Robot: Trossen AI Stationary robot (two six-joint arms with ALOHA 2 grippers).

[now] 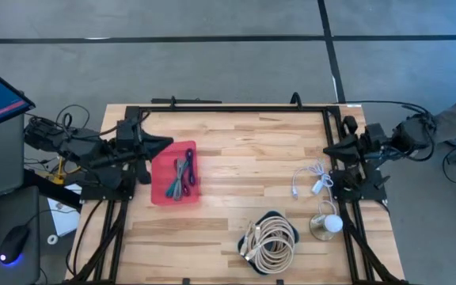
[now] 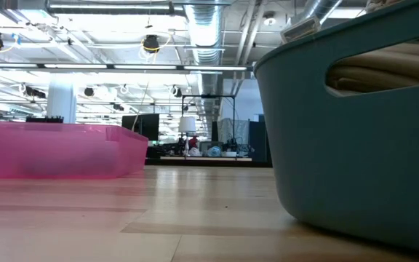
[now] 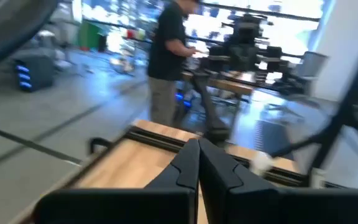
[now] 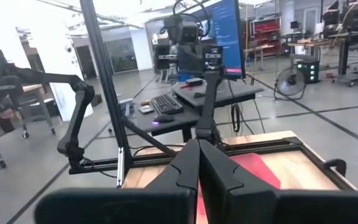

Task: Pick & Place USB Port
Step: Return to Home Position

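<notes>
A white cable with a small white block (image 1: 313,180) lies flat on the wooden table, right of centre. A pink tray (image 1: 160,187) on the table's left holds a few grey and coloured cables (image 1: 184,177). It also shows in the low view as a pink tray (image 2: 57,149). My left gripper (image 1: 167,143) hovers shut just beyond the tray's far edge, and its fingers meet in the left wrist view (image 3: 198,148). My right gripper (image 1: 328,149) waits shut at the right edge, on the far side of the white cable, and its fingers meet in the right wrist view (image 4: 198,148).
A teal basket (image 1: 290,224) of coiled beige cables sits near the table's near edge and fills the right of the low view (image 2: 355,138). A white ball on a round base (image 1: 328,225) stands beside it. A person (image 3: 169,56) stands beyond the table. The table's middle is bare wood.
</notes>
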